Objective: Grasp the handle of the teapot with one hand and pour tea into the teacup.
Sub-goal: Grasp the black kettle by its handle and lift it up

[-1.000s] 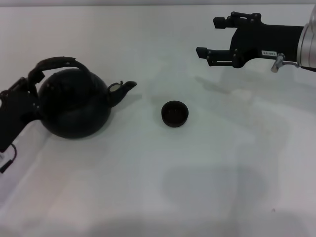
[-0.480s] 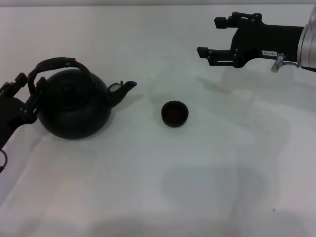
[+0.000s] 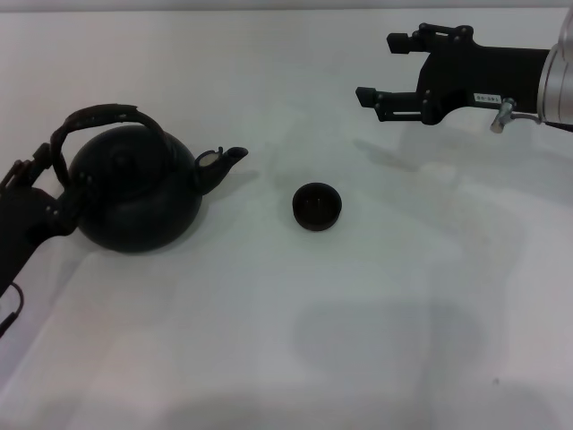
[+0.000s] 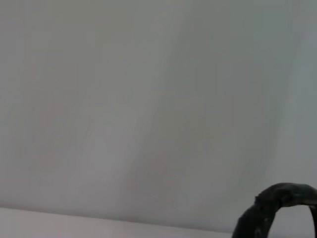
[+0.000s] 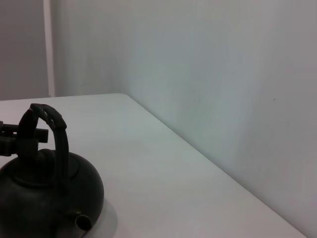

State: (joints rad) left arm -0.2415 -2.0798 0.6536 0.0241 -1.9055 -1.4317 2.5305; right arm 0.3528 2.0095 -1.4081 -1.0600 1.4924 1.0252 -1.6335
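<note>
Fingers (image 3: 40, 175) of the left gripper (image 3: 45, 179) sit at nine o'clock of the white bench (image 3: 295, 340), released, straddling the left foot of the handle (image 3: 103, 115) without closing on it. That handle is a dark, wrapped arch with a ribbed texture, looping over the teapot (image 3: 134, 193), a round matte black pot resting on the bench; its short curved spout (image 3: 224, 161) points toward three o'clock. Past the spout, near the bench's middle and well apart from the pot, stands the teacup (image 3: 316, 206), a tiny dark bowl-shaped cup with no handle. Up at one o'clock hangs the right gripper (image 3: 380, 72), black and angular, its two fingers spread with nothing between them.
</note>
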